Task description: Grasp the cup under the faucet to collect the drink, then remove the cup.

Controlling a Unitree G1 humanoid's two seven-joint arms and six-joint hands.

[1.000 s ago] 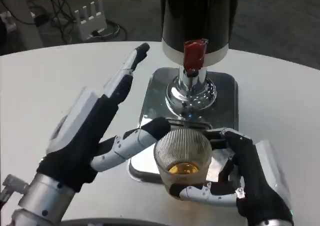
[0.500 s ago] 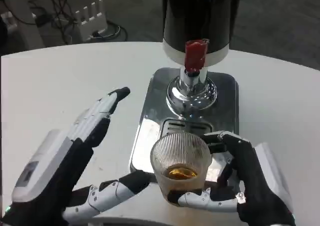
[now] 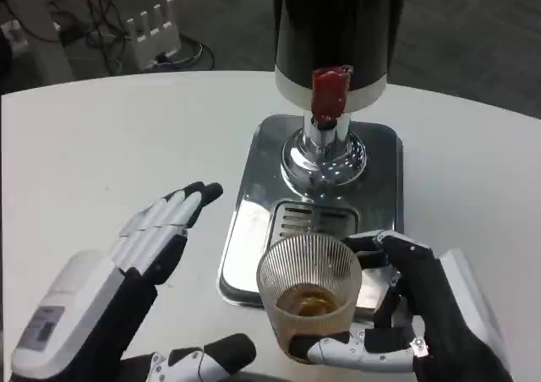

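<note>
Holding the cup [image 3: 308, 297], the right hand [image 3: 423, 314] wraps its fingers around the glass from the right side and from below. The cup has ribbed clear walls and a little amber drink at the bottom. It sits over the front edge of the shiny tray [image 3: 254, 230], in front of the faucet [image 3: 325, 145] with its red handle [image 3: 330, 92]; I cannot tell if it touches the tray. The left hand [image 3: 135, 272] is to the left of the cup, spread flat and holding nothing, over the white table [image 3: 101, 145].
</note>
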